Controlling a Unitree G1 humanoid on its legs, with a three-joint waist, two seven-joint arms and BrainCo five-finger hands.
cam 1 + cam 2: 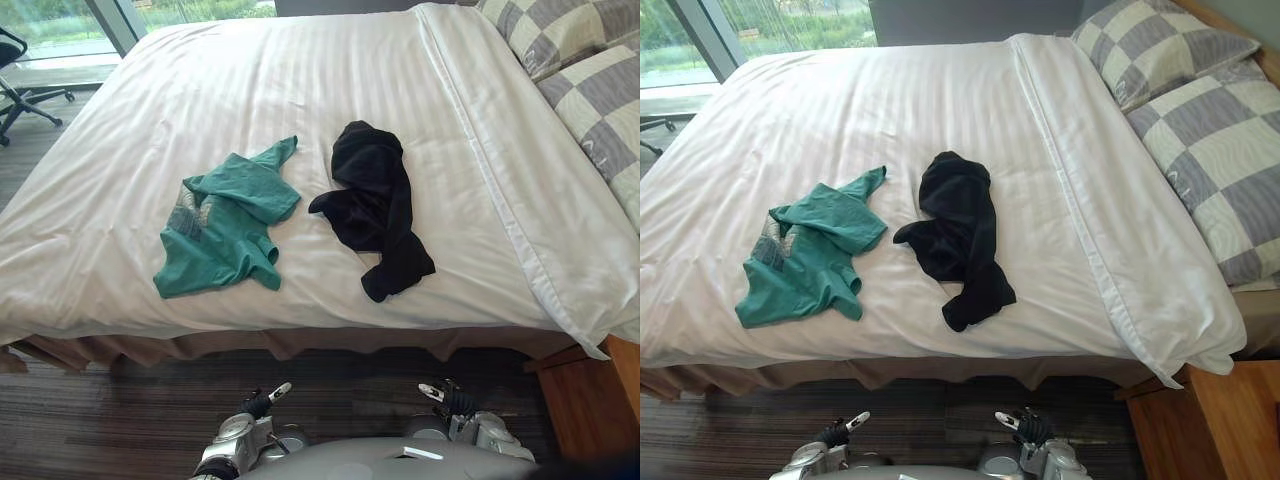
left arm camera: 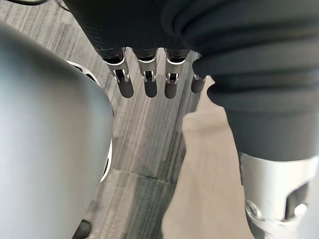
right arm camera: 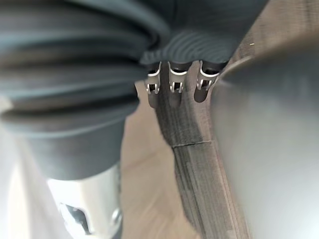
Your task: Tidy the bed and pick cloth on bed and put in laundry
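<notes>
Left eye view, green cloth (image 1: 225, 225): crumpled on the white bed (image 1: 300, 80), near its front edge and toward the robot's left; its long axis slants from the near-left hem up to a pointed tip at the far right
Left eye view, black cloth (image 1: 375, 205): near the green one on its right, not touching it; its long axis runs from a bunched far end down to a narrow end close to the bed's front edge, leaning slightly right; one flap sticks out toward the green cloth
Left eye view, left hand (image 1: 258, 403): low over the dark floor (image 1: 100, 420) in front of the bed, well apart from both cloths, one finger pointing toward the bed
Left eye view, right hand (image 1: 447, 398): low on the other side, also short of the bed
Right eye view, pillows (image 1: 1170, 60): two grey-and-cream checked ones at the head of the bed, on the robot's right
Right eye view, wooden stand (image 1: 1210, 420): at the bed's near-right corner
Left wrist view, left fingers (image 2: 149, 84): straight, side by side, hanging over the floor, holding nothing
Right wrist view, right fingers (image 3: 175, 82): straight and relaxed, empty, with the floor beyond them
</notes>
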